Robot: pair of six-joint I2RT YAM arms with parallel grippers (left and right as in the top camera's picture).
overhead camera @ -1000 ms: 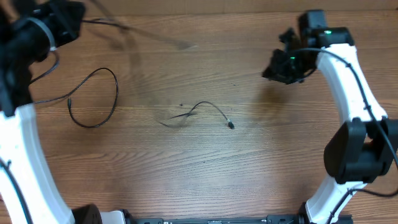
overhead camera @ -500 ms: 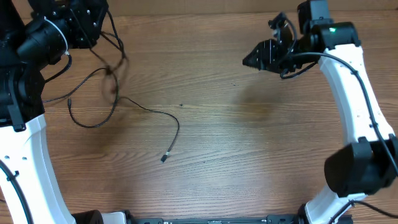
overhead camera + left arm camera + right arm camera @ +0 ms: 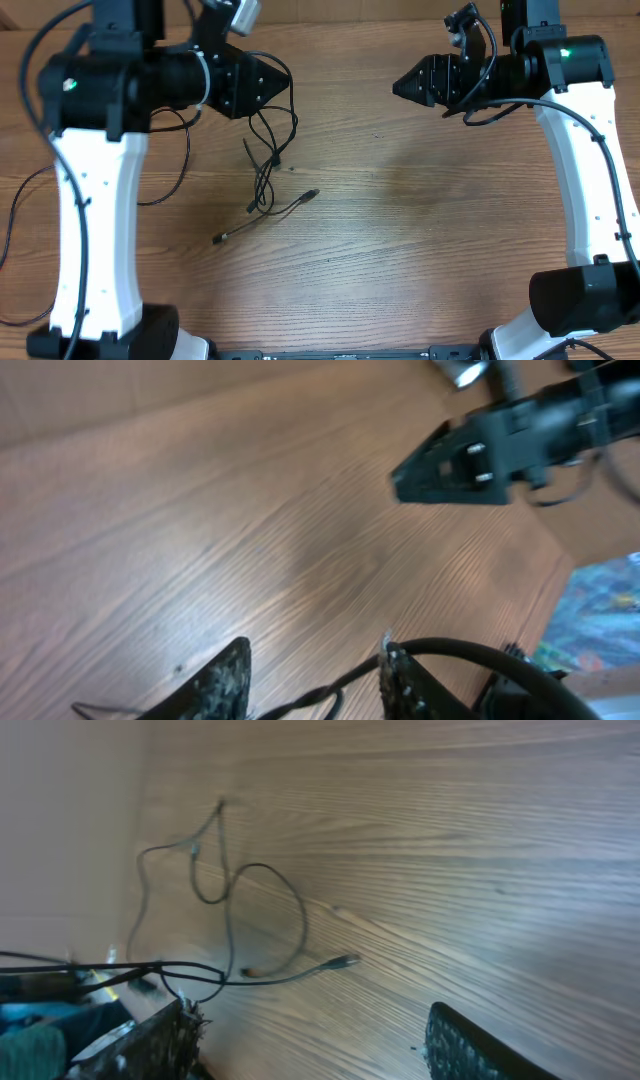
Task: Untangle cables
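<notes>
Cables (image 3: 264, 180) hang onto the table (image 3: 420, 260) from the left gripper (image 3: 287, 83), whose fingers are half apart with a strand lying loose between them. Well off to the cables' side, the right gripper (image 3: 398, 87) gapes wide and holds nothing.

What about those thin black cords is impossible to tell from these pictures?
Overhead: the left hand covers the top of the cables, so any contact is unclear.
Overhead: the left arm hides much of another cable loop.
Left wrist: blurred; the bottom edge cuts the cables off.
Plug ends: too small to identify.
</notes>
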